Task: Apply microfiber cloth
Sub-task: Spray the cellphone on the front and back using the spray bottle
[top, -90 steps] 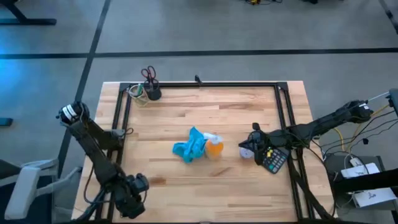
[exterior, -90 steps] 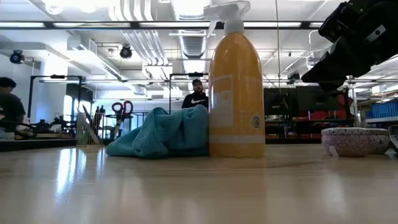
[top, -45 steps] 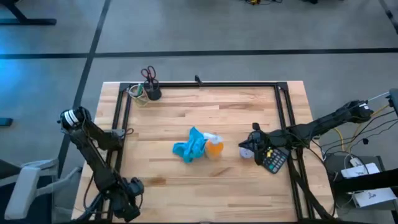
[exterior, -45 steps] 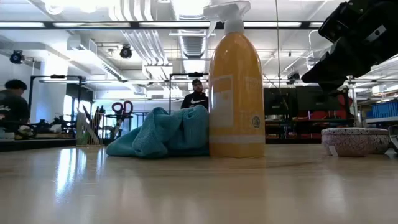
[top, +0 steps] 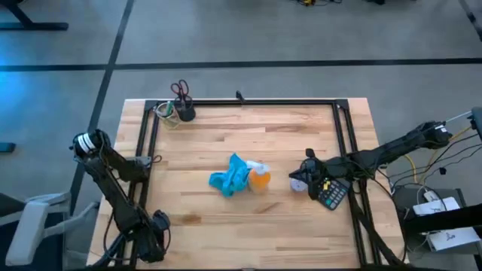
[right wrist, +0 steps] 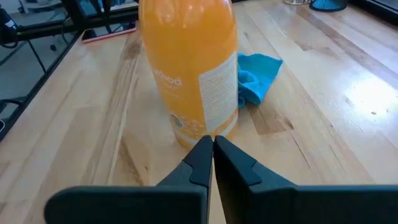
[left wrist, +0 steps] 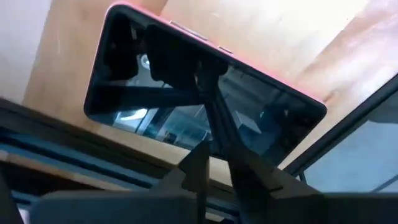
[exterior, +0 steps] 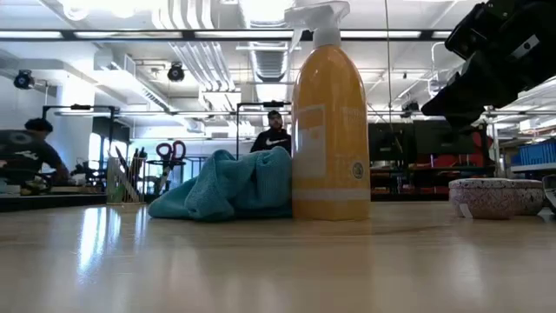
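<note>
The turquoise microfiber cloth [top: 228, 178] lies crumpled on the wooden table, against the left side of an upright orange spray bottle [top: 260, 179]; the low view shows the cloth [exterior: 224, 186] beside the bottle [exterior: 330, 130]. My right gripper [right wrist: 211, 144] is shut and points at the bottle's base from the table's right, apart from it. My left gripper [left wrist: 210, 149] is slightly open at the table's near left corner, just over a black phone [left wrist: 186, 81] in a pink case that lies flat. My left gripper comes at the phone's screen [left wrist: 217, 127] near its edge, slanting down. Whether the fingertips touch the glass, I cannot tell.
A speckled bowl [exterior: 493, 196] and a calculator [top: 331, 194] lie under and beside my right gripper. Two cups, one with scissors [top: 181, 102], stand at the far left corner. A black frame rail [top: 248, 104] runs along the table's edges. People show in the room behind.
My left gripper has drawn a little toward the table's left edge at the near corner. The cloth, the bottle and my right arm have kept still.
</note>
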Robot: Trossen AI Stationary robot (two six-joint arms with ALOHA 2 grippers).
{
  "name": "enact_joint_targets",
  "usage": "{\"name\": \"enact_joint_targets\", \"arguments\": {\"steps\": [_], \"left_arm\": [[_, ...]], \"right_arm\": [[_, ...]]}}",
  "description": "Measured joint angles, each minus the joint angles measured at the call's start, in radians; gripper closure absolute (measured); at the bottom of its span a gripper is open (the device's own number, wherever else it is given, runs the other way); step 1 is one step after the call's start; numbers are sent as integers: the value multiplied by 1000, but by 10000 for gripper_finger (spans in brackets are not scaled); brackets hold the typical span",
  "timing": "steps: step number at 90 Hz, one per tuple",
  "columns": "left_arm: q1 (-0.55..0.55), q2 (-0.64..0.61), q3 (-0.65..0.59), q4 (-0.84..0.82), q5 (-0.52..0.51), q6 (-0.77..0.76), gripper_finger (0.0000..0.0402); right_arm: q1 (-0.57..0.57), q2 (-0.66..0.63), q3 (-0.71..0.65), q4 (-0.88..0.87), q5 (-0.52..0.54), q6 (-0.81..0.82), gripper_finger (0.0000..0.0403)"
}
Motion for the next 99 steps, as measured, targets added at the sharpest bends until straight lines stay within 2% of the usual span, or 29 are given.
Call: {"name": "enact_joint_targets", "arguments": {"steps": [22,34,47,66,76,99], "left_arm": [[0,13,0,1,-52,57,215],[0,43,0,1,-46,132,173],[0,92,0,3,-44,227,161],[13,136,4,0,-52,311,179],[36,126,4,25,-148,342,187],[107,103,-2,67,-505,485,192]], "right_arm": [[0,0,0,0,0,0,403],[0,0,0,0,0,0,403],[0,0,0,0,0,0,403],[0,0,0,0,0,0,403],[0,0,0,0,0,0,403],[0,0,0,0,0,0,403]]}}
